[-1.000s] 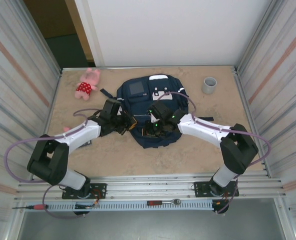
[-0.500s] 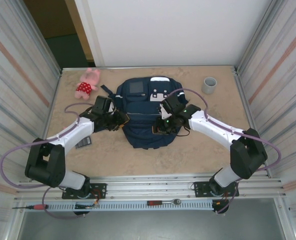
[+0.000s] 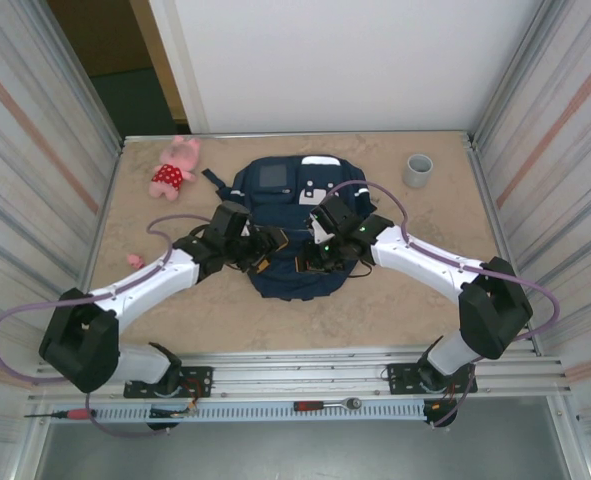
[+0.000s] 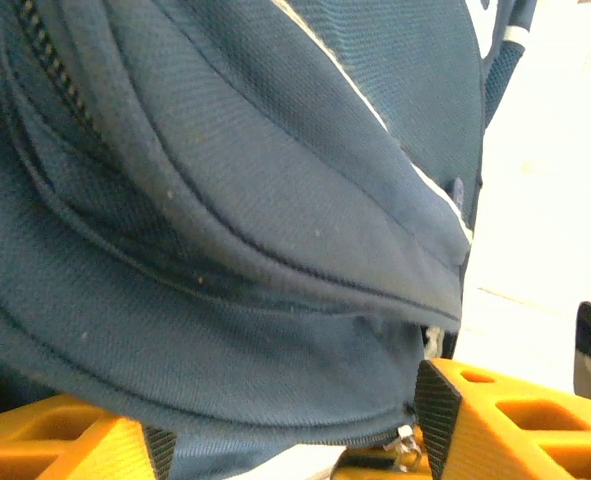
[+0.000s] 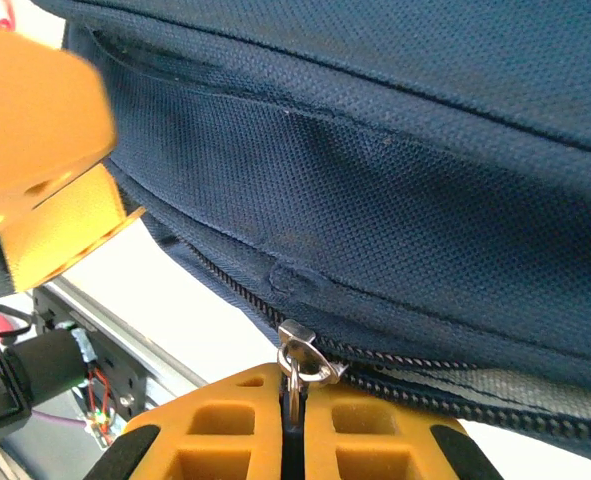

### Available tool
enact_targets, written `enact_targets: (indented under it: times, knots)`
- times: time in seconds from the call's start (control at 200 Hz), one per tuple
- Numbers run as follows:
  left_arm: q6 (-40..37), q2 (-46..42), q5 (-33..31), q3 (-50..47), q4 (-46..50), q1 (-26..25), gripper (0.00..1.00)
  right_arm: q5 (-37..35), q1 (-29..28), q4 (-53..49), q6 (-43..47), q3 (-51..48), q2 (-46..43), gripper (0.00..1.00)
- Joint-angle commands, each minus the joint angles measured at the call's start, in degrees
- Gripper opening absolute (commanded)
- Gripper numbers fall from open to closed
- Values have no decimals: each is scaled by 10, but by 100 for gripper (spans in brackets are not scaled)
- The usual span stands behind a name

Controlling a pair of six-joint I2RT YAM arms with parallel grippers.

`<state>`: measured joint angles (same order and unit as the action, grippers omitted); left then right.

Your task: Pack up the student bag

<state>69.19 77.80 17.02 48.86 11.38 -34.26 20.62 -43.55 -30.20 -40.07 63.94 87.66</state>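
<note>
The student bag (image 3: 293,205), navy with white stripes and a grey square panel, lies flat in the middle of the table. My right gripper (image 3: 311,262) sits at its lower front and is shut (image 5: 293,432) on the metal zipper pull (image 5: 295,372), with the zipper chain running off to the right. My left gripper (image 3: 265,250) is over the bag's lower left part. Its orange fingers (image 4: 495,420) stand wide apart, open, with a fold of the bag's fabric (image 4: 275,340) between them. A small zipper pull (image 4: 407,446) hangs by the right finger.
A pink plush toy (image 3: 175,168) lies at the back left and a grey cup (image 3: 417,170) stands at the back right. A small pink object (image 3: 133,260) lies by the left arm. Corrugated metal walls close in both sides.
My left gripper has swung from beside the bag's left edge rightward onto its lower front. My right gripper has shifted slightly left and toward the front, still holding the zipper pull.
</note>
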Motion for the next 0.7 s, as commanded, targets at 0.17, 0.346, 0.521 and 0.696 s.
enact_targets:
  times: [0.17, 0.346, 0.521, 0.696]
  knots:
    - [-47, 50, -24, 23, -3, 26, 9, 17, 12, 7, -3, -22, -49, 0]
    - [-163, 3, -36, 10, 95, 78, 0, 17, 90, -44, 27, -61, -94, 0]
    - [-256, -20, -33, 2, 161, 112, 0, 33, 144, -68, 73, -59, -89, 0]
    - [-286, -39, -18, 11, 169, 120, 3, 50, 137, -56, 78, -43, -71, 0]
